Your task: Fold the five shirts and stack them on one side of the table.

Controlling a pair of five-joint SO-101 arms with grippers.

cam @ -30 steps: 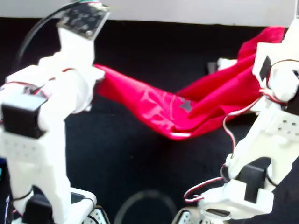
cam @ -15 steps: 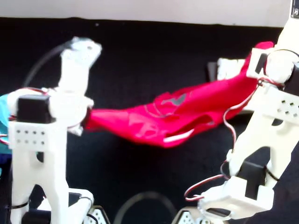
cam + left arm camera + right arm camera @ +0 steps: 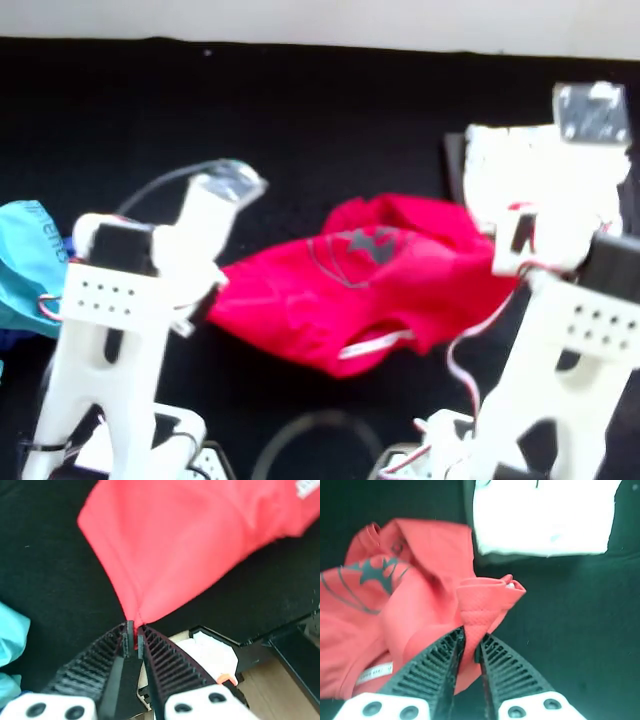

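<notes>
On the black table (image 3: 300, 120), the red shirt (image 3: 350, 285) sags in a bunch beside the white cloth (image 3: 520, 165). The left gripper (image 3: 131, 636) and right gripper (image 3: 469, 642) each clamp one edge of it. Slack between them could crease the fold.

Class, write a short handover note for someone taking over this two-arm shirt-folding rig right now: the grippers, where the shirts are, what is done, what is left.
Left gripper: shut on a corner of the red shirt.
Right gripper: shut on a bunched fold at the shirt's other side.
The red shirt lies slumped on the black table between the arms. A white folded cloth, likely a finished shirt, lies on the right arm's side. A teal shirt sits crumpled at the left edge.
Done: apparently two shirts folded, a dark one under the white one.
Left: finish the red shirt, stack it, then the teal one and any others.
</notes>
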